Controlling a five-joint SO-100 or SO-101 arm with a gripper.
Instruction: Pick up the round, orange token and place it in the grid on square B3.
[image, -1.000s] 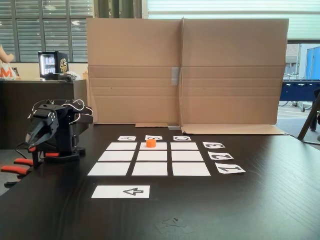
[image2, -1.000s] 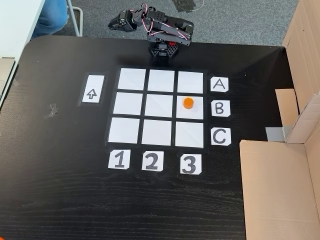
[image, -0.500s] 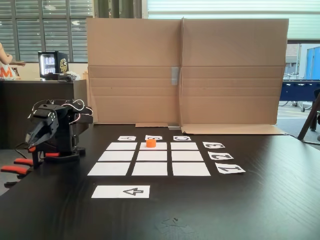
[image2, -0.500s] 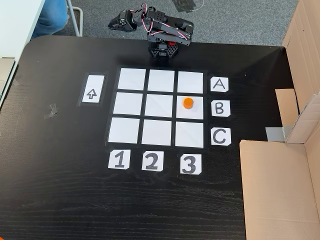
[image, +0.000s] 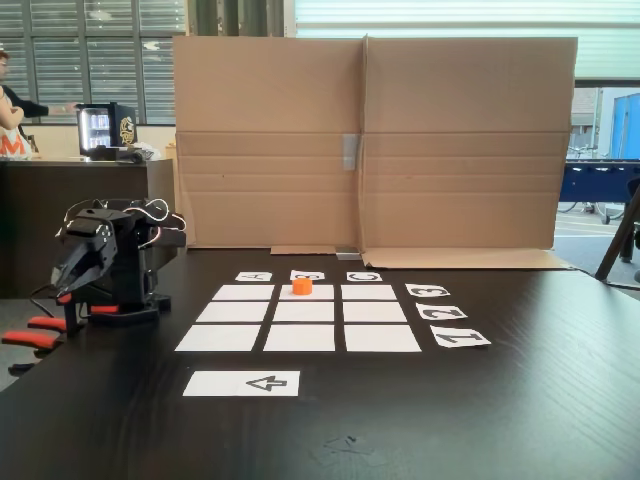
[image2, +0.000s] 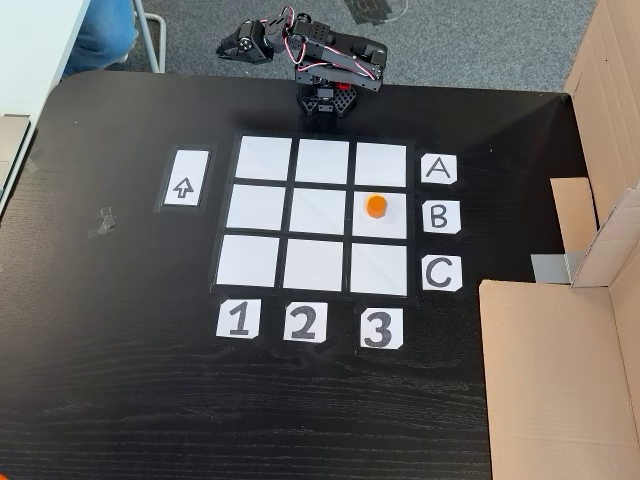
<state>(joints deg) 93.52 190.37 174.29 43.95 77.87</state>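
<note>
The orange token (image2: 375, 206) already sits in square B3 (image2: 381, 225); the folded arm's claw (image2: 232, 46), apparently closed and empty, should simply rest clear.

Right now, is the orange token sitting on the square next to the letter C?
No, in the fixed view from above the token sits on the grid cell beside the B card, in the column above 3.

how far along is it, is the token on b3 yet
Looks done: the orange token sits inside square B3, level with card B and above card 3. Nothing is in hand: the arm is folded at the table edge, its pincer clear of the grid. Nothing seems left.
</note>
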